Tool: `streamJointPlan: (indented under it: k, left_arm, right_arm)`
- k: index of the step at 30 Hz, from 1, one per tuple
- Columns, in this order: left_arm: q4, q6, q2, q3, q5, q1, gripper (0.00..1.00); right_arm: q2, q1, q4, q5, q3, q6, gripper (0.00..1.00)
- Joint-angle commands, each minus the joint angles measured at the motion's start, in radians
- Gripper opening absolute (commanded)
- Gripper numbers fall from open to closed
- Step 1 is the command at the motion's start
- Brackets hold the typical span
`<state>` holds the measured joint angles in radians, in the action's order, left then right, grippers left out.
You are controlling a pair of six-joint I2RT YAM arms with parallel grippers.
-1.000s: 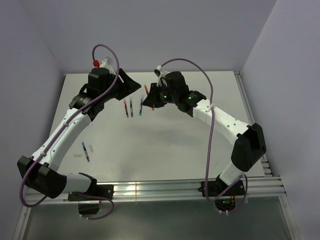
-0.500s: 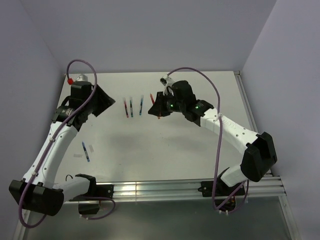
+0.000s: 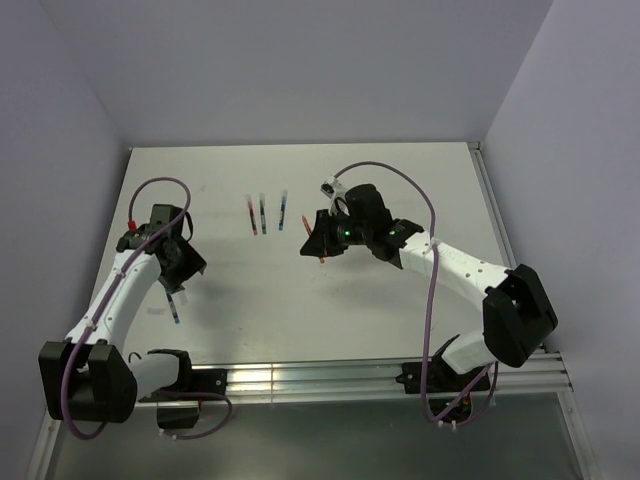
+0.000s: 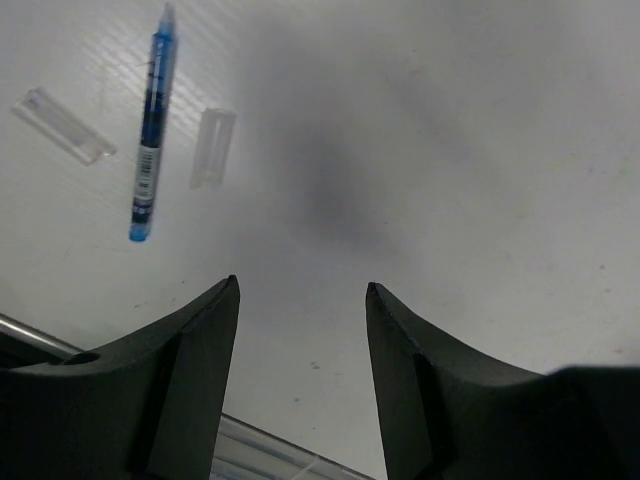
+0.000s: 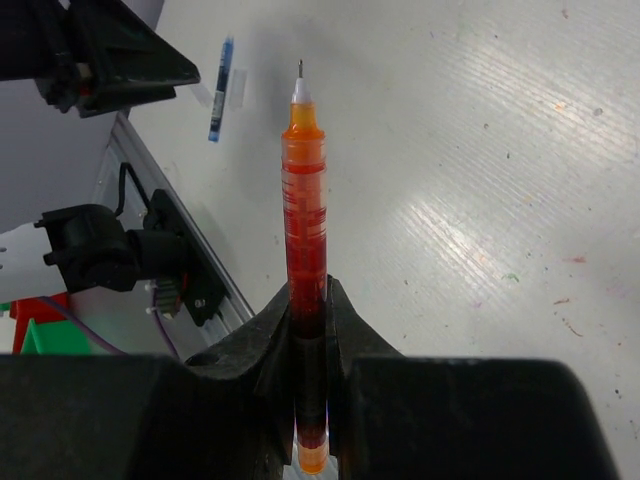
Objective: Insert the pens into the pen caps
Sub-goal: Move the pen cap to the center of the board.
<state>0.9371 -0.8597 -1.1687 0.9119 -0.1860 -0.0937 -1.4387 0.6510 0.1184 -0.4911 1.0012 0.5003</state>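
Observation:
My right gripper (image 5: 310, 290) is shut on a red pen (image 5: 305, 200) and holds it above the table, its uncapped tip pointing away from the wrist. In the top view this gripper (image 3: 316, 246) is near the table's middle. My left gripper (image 4: 300, 290) is open and empty, low over the table. A blue pen (image 4: 150, 125) lies ahead of it to the left, between two clear pen caps (image 4: 213, 147) (image 4: 62, 125). In the top view the left gripper (image 3: 180, 272) is just above that blue pen (image 3: 175, 310).
A red pen (image 3: 251, 215), a green pen (image 3: 262, 213) and a blue pen (image 3: 282, 211) lie side by side at the table's back middle. A metal rail (image 3: 300, 380) runs along the front edge. Walls close the left, back and right sides.
My left arm has swung from the back of the table down to the left front, over the blue pen. My right gripper has moved a little forward with the red pen.

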Motion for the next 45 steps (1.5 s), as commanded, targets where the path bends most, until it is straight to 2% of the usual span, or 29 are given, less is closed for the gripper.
streamJointPlan:
  k: [1,6,13,21,45]
  left_arm:
    - [0.008,-0.018,0.030,-0.024,-0.043,0.031,0.59]
    - [-0.027,-0.009,0.008,-0.008,-0.096,0.058,0.59]
    - [-0.129,0.025,-0.104,-0.041,-0.046,0.092,0.56]
    - [-0.210,0.059,-0.154,-0.077,-0.017,0.166,0.56]
    - [-0.281,0.105,-0.299,-0.102,0.062,0.255,0.56]
  right_arm:
    - [0.041,-0.008,-0.089,-0.040,-0.021,-0.003,0.00]
    - [0.041,-0.008,-0.094,-0.044,-0.035,-0.009,0.00]
    - [0.066,-0.016,-0.079,-0.021,-0.041,-0.025,0.00]
    - [0.060,-0.021,-0.083,-0.026,-0.044,-0.028,0.00]
    - [0.044,-0.027,-0.077,-0.026,-0.041,-0.039,0.00]
